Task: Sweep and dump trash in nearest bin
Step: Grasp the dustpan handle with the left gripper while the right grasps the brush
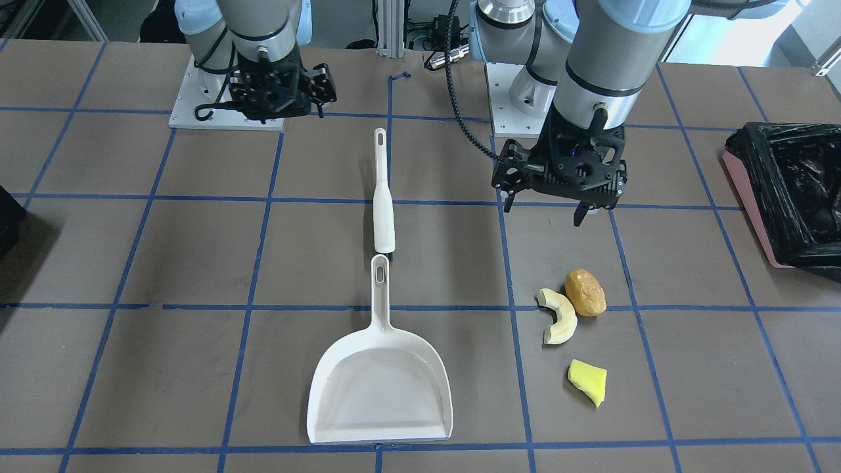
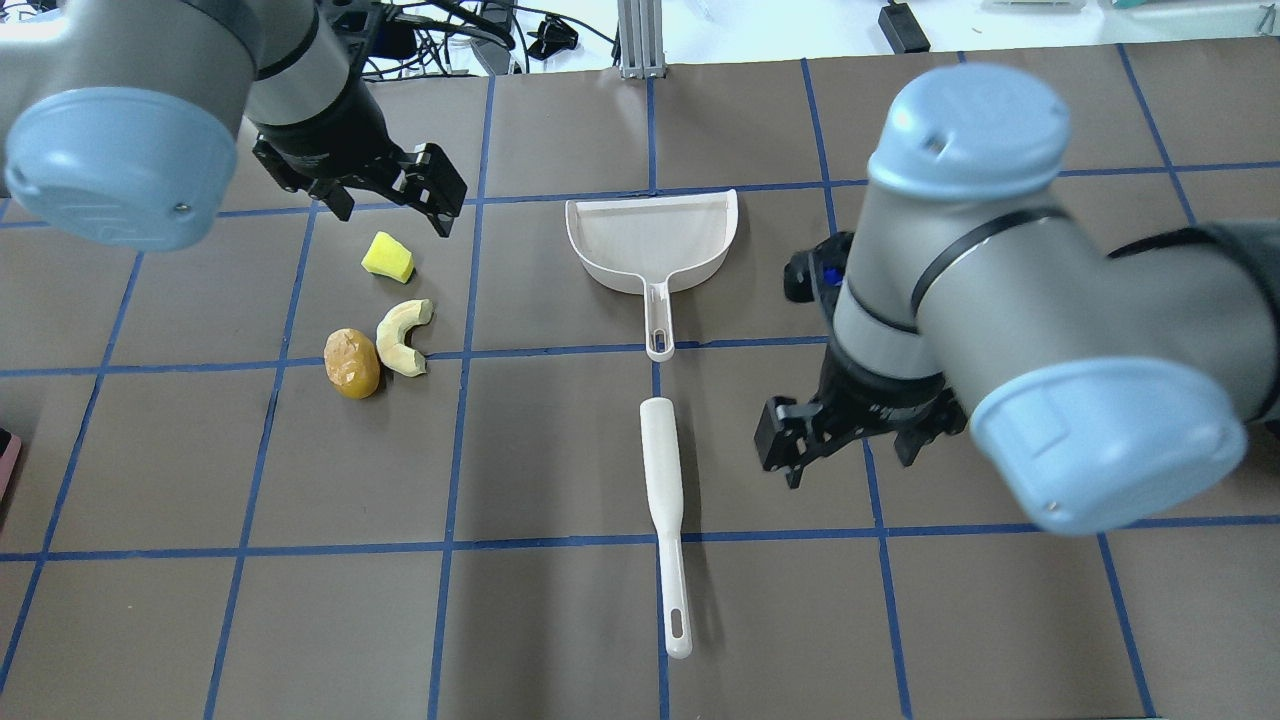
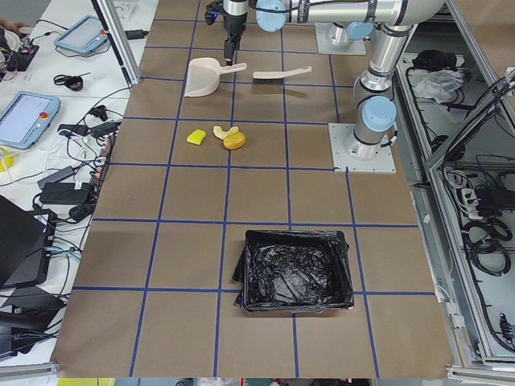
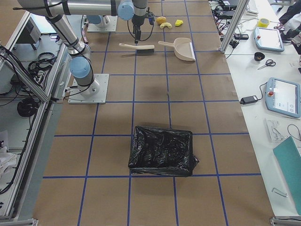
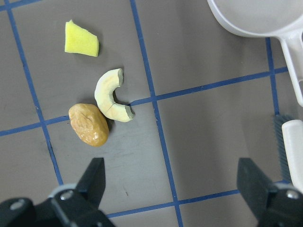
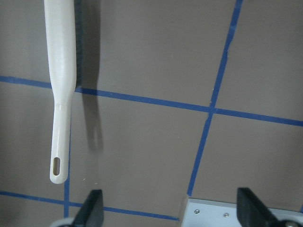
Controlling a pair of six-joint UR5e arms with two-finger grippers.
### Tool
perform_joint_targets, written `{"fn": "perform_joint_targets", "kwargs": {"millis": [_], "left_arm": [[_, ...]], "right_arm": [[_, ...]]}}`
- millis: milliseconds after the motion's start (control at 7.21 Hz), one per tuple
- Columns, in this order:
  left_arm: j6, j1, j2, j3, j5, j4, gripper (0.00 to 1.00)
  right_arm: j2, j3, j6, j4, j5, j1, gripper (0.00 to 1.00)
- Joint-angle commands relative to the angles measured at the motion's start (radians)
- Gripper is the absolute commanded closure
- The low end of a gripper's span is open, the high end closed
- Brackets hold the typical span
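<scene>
Front-facing: the bin (image 1: pixel 749 187), cut off by the frame, sits toward the tabletop's left-end edge. The brown lump (image 1: pixel 585 292), rind (image 1: pixel 560 316) and yellow wedge (image 1: pixel 589 382) lie between it and the dustpan (image 1: pixel 381 394).

Overhead: the right arm (image 2: pixel 1000 300) hides much of the right claw (image 2: pixel 845 455).

Left wrist: the left claw (image 5: pixel 173 177) is spread wide, and the dustpan is cropped at the corner.

Right wrist: the right claw is spread too, and only the brush (image 6: pixel 61 94) handle shows.

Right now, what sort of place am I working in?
Most likely a robotics lab work cell: a table marked in a blue grid, teach pendants on the side bench, and loose cables alongside.
</scene>
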Motion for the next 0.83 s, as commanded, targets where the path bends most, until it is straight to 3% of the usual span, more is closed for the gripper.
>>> {"fn": "perform_joint_targets", "kwargs": {"millis": [0, 139, 416, 694], "left_arm": [[-0.065, -0.076, -0.093, -0.001, -0.003, 0.110, 0.00], [-0.109, -0.117, -0.142, 0.000, -0.005, 0.167, 0.00], [-0.210, -0.177, -0.234, 0.006, -0.047, 0.255, 0.00], [-0.279, -0.238, -0.297, 0.006, -0.048, 0.290, 0.00]], "right_arm": [[0.005, 0.165, 0.166, -0.182, 0.001, 0.198, 0.00], [0.027, 0.225, 0.208, -0.325, 0.001, 0.260, 0.00], [0.131, 0.237, 0.283, -0.466, 0.002, 0.326, 0.00], [0.169, 0.237, 0.343, -0.515, 0.001, 0.351, 0.02]]}}
